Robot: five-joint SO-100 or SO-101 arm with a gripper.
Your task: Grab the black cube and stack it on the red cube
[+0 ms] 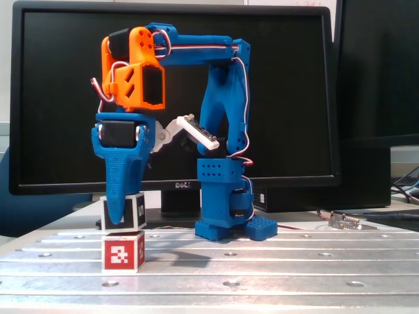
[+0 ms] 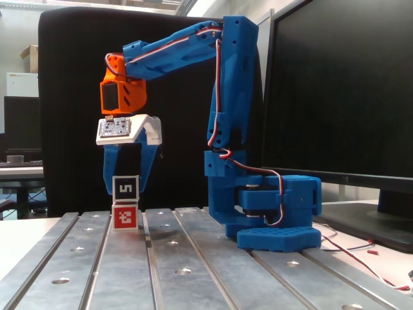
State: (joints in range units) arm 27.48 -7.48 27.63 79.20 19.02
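Observation:
The black cube (image 2: pixel 126 187) with a white 5 is held just above the red cube (image 2: pixel 124 217), which stands on the slotted metal table; in a fixed view the two appear to touch. The same cubes show in the other fixed view, black cube (image 1: pixel 135 210) above red cube (image 1: pixel 123 254). My gripper (image 2: pixel 127 192) reaches straight down, with one blue finger close against each side of the black cube. In a fixed view the gripper (image 1: pixel 118 219) has one finger in front of the cube, and the other finger is hidden.
The arm's blue base (image 2: pixel 271 216) stands to the right of the cubes. A large black monitor (image 1: pixel 294 85) fills the background. A small circuit board (image 1: pixel 345 221) and loose wires (image 2: pixel 361 255) lie at the right. The grooved aluminium table (image 2: pixel 193 271) has bolt holes.

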